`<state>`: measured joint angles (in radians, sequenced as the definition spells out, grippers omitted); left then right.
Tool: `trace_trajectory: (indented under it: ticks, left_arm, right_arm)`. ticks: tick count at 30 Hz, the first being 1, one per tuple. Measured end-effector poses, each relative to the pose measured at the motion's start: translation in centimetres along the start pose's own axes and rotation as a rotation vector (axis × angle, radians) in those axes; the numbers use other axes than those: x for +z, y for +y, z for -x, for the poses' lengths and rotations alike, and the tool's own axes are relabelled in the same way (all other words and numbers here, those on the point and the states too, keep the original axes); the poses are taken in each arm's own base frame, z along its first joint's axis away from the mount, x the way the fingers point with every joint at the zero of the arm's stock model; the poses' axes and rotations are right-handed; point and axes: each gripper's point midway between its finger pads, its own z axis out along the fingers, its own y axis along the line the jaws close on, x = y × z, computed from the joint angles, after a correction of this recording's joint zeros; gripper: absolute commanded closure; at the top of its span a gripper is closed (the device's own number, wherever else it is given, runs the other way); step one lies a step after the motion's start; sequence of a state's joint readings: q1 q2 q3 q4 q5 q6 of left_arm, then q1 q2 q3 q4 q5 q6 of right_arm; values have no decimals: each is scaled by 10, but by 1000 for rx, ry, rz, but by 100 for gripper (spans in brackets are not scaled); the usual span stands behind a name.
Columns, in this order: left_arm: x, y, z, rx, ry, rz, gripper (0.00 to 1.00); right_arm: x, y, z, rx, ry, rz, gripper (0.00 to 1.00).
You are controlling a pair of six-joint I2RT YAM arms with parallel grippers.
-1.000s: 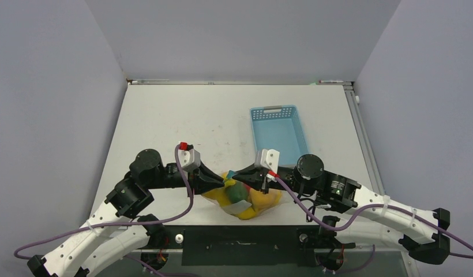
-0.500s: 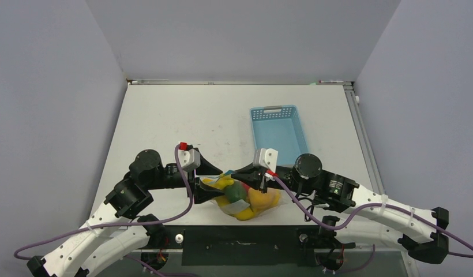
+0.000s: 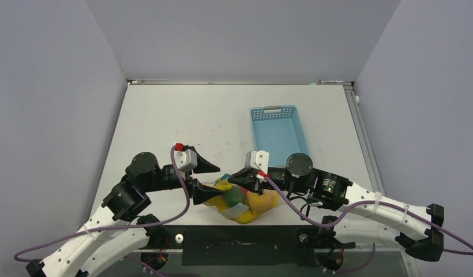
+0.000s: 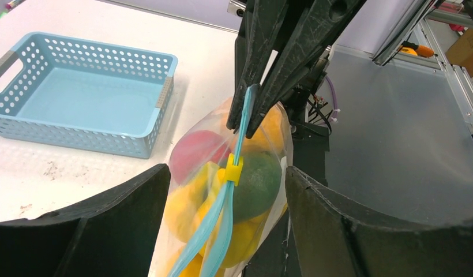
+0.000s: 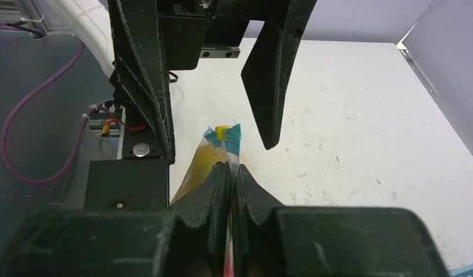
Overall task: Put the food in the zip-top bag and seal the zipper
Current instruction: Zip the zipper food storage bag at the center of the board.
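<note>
The zip-top bag (image 3: 241,201) lies at the table's near edge, full of food: a red piece (image 4: 196,153), a dark green one (image 4: 256,183) and yellow ones (image 4: 185,205). Its light-blue zipper (image 4: 239,141) carries a yellow slider (image 4: 233,169), and below the slider the two strips stand apart. My right gripper (image 3: 239,178) is shut on the zipper's end (image 5: 229,151). My left gripper (image 4: 224,176) is open, with one finger on each side of the bag and neither touching it. Both left fingers (image 5: 273,75) show in the right wrist view, spread above the slider (image 5: 222,130).
An empty light-blue basket (image 3: 278,133) stands on the table behind the right arm, and shows at the upper left of the left wrist view (image 4: 84,95). The dark base plate (image 3: 240,236) runs along the table's near edge, just below the bag.
My left gripper has opened, let go of the bag's mouth and drawn back a little to the left. The right gripper has stayed shut on the zipper and shifted slightly left with the bag.
</note>
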<state>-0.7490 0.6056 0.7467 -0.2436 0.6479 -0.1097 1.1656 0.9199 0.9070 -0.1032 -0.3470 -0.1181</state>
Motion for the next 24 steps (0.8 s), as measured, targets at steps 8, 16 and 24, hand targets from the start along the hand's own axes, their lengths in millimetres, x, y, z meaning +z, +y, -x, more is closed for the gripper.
trace_trajectory:
  ticks: [8, 16, 24]
  left_arm:
    - [-2, 5, 1, 5, -10, 30, 51]
    - [-2, 6, 1, 7, -12, 40, 54]
    - [-5, 8, 4, 14, -25, 54, 55]
  right_arm:
    - [1, 3, -4, 4, 13, 16, 95]
    - [1, 3, -4, 4, 13, 20, 95]
    - [1, 4, -3, 4, 12, 23, 95]
